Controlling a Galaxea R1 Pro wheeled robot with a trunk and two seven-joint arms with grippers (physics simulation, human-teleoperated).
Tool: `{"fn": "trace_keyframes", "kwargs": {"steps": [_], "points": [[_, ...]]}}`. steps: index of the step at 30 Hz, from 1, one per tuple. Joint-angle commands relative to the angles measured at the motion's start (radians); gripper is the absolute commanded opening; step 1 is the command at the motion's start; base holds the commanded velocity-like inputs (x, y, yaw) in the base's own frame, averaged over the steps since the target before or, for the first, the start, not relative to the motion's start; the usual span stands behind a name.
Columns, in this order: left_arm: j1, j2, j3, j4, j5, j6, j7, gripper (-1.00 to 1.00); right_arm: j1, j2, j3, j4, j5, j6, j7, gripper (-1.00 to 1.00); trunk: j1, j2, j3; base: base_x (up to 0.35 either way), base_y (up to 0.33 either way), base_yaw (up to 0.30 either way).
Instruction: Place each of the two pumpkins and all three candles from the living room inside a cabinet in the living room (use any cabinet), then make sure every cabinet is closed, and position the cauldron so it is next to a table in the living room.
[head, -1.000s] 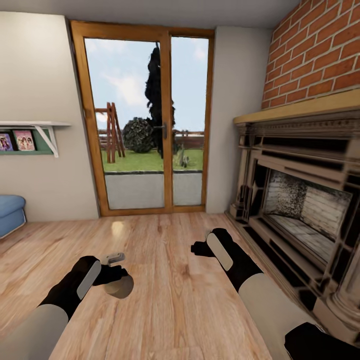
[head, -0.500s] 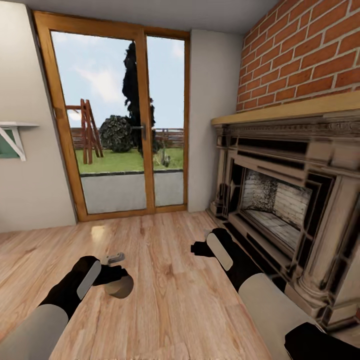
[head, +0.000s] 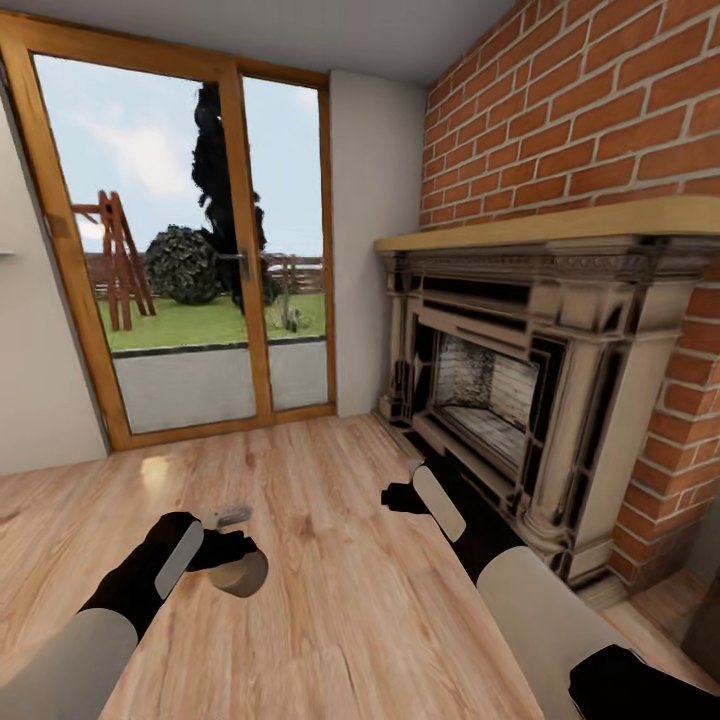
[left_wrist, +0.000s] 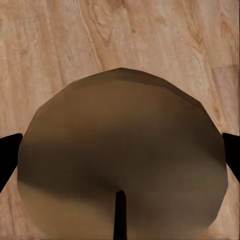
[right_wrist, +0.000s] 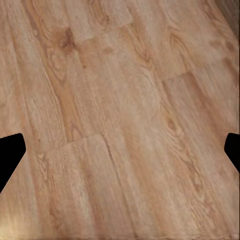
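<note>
The head camera looks forward and down over both arms toward the fireplace (head: 500, 390). Both wrist cameras look straight down between their fingers, close above the same wooden floor (right_wrist: 120, 120).

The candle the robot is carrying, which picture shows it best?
The left wrist view: the candle looms large there, a tan round end between the dark jaws over the wood floor. The head view shows the candle small, in the left gripper.

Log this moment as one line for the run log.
phase: transit | left gripper: jaws shut on tan-beige cylindrical candle | right gripper: jaws open, empty | ahead: brick fireplace, glass door
</note>
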Motion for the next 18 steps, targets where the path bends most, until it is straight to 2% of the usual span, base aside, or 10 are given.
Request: {"fn": "trace_keyframes", "kwargs": {"steps": [1, 11, 18], "points": [[0.000, 0.001, -0.005, -0.002, 0.012, 0.003, 0.010, -1.00, -0.001, 0.000, 0.003, -0.001, -0.010, 0.001, -0.010, 1.00, -0.005, 0.007, 0.001, -0.338, 0.000, -0.215], [0.000, 0.001, -0.004, -0.002, 0.014, 0.003, 0.010, -1.00, -0.001, 0.004, 0.005, -0.001, -0.011, 0.001, -0.010, 1.00, -0.043, 0.077, 0.032, -0.321, 0.000, -0.051], [0.000, 0.001, -0.004, -0.002, 0.014, 0.003, 0.010, -1.00, -0.001, 0.005, 0.006, -0.001, -0.010, 0.000, -0.009, 1.00, -0.070, 0.126, 0.053, -0.055, 0.000, -0.237]]}}
